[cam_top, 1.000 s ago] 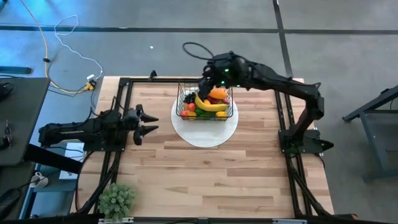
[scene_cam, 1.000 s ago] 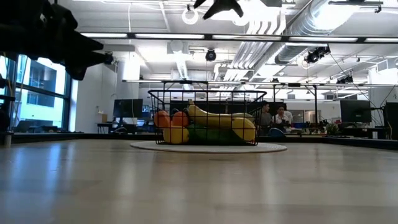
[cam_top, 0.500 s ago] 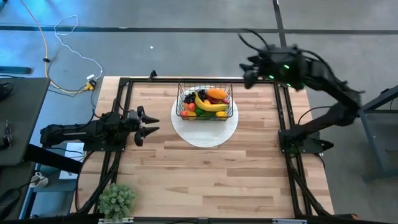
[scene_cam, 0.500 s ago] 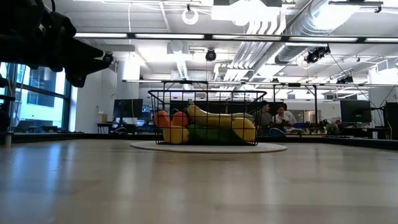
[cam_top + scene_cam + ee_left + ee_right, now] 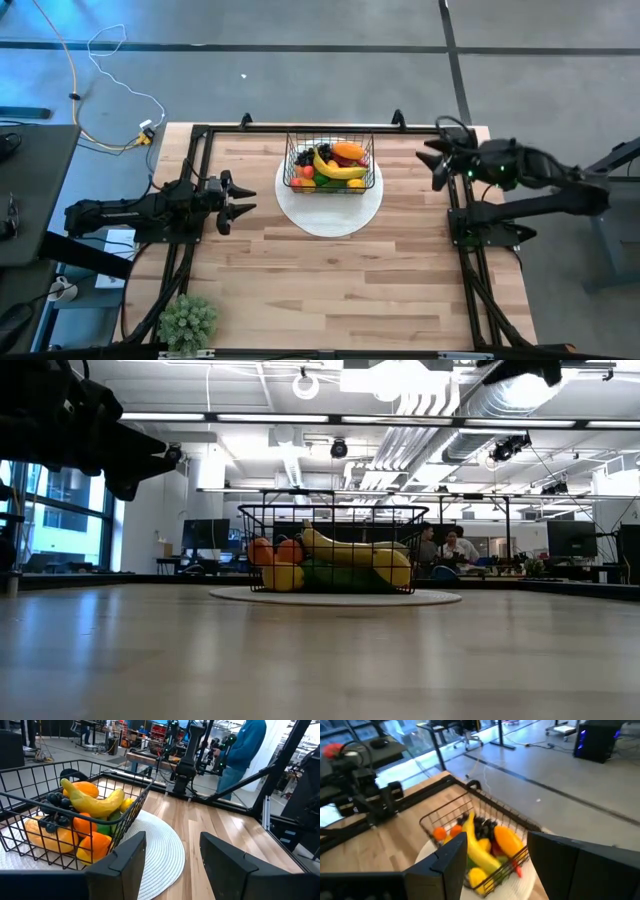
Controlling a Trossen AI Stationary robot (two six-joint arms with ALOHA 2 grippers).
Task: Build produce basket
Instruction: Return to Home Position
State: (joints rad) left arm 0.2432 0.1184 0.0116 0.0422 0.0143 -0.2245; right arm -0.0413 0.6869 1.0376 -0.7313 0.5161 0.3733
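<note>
**Q:** Where is the basket?
**A:** The basket (image 5: 329, 134) stands on a round white plate (image 5: 330, 215) at the far middle of the table (image 5: 330, 280). The produce (image 5: 322, 172) lies inside it. A banana (image 5: 340, 171) rests on top, beside dark grapes and orange, yellow and green pieces.

**Q:** State of the left claw?
**A:** The left claw (image 5: 243, 198) sits at the left side of the table, pointing right toward the basket and well apart from it. Its fingers are partly open, with nothing between them.

**Q:** State of the right claw?
**A:** The right claw (image 5: 428, 168) sits at the far right edge of the table, right of the basket and clear of it. In the low view it hangs high above the table. Its fingers are partly open and hold nothing.

**Q:** Anything else on the table?
**A:** A spiky green plant (image 5: 188, 322) stands at the near left corner.
</note>
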